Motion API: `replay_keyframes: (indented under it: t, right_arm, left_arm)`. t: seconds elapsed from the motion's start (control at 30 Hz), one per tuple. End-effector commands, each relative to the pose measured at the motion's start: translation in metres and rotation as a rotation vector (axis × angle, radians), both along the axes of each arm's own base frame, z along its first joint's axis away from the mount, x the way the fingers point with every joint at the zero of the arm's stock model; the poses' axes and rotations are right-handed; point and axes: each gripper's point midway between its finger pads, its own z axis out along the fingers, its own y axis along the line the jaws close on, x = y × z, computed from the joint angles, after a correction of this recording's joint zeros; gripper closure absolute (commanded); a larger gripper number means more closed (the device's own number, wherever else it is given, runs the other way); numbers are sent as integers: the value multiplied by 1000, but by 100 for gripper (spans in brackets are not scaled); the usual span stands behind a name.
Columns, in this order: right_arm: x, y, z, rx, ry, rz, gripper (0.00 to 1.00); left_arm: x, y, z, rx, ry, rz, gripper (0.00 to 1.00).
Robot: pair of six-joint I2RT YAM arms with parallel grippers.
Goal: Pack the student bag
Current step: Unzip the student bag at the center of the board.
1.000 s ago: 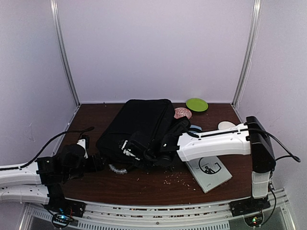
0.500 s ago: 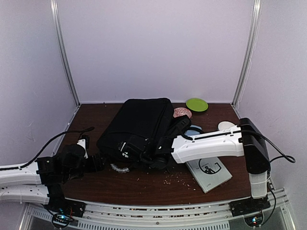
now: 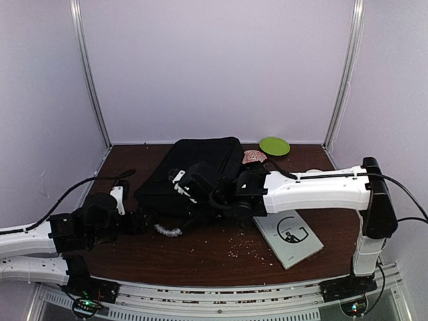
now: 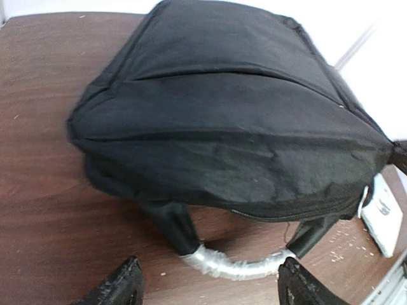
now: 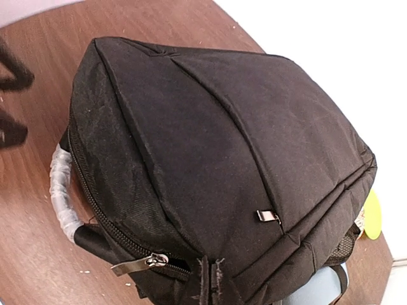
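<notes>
The student bag (image 3: 194,167) is a large black fabric bag lying in the middle of the table, filling the left wrist view (image 4: 222,127) and the right wrist view (image 5: 210,127). Its silvery handle (image 3: 166,231) points toward the near edge. My right gripper (image 3: 184,190) is over the bag's near end, and its jaws (image 5: 211,283) are shut, pinching the bag's fabric beside a metal zipper pull (image 5: 137,264). My left gripper (image 3: 134,217) is low on the table in front of the handle (image 4: 238,267), open (image 4: 210,270), with nothing between its fingers.
A white book (image 3: 289,237) lies at the near right under the right arm. A green plate (image 3: 274,146) and a pinkish object (image 3: 254,157) sit at the back right beside the bag. Crumbs (image 3: 241,247) are scattered on the brown table (image 3: 214,264). White walls enclose three sides.
My right gripper has closed from part open to shut on the bag and risen toward the bag's top. The left gripper has crept slightly toward the handle, staying open.
</notes>
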Motion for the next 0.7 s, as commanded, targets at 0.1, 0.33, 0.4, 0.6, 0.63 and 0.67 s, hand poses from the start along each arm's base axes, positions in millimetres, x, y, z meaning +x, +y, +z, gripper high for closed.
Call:
replay_keyframes:
  t: [0.1,0.33,0.4,0.6,0.63,0.67]
  right_arm:
    - [3,2,51,234,50,-61,100]
    - [5,-1,47,276,116,-82,100]
    - [4,0,43,284,138,-89,100]
    - [1,6,36,338,218,-93,100]
    - [0,7,36,353,232,-93,100]
    - [-1,9,36,367,245,-89,100]
  left_arm:
    - [-4,-56,48,-107,-92,-241,31]
    - [-12,-96,54,-87,-100,-361,39]
    - [-13,-105,51,-78,-87,-381,45]
    - [-14,-121,44,-77,-58,-397,53]
    - [-13,-121,41,-72,-51,-388,53]
    - [-11,-121,38,-68,-47,-379,53]
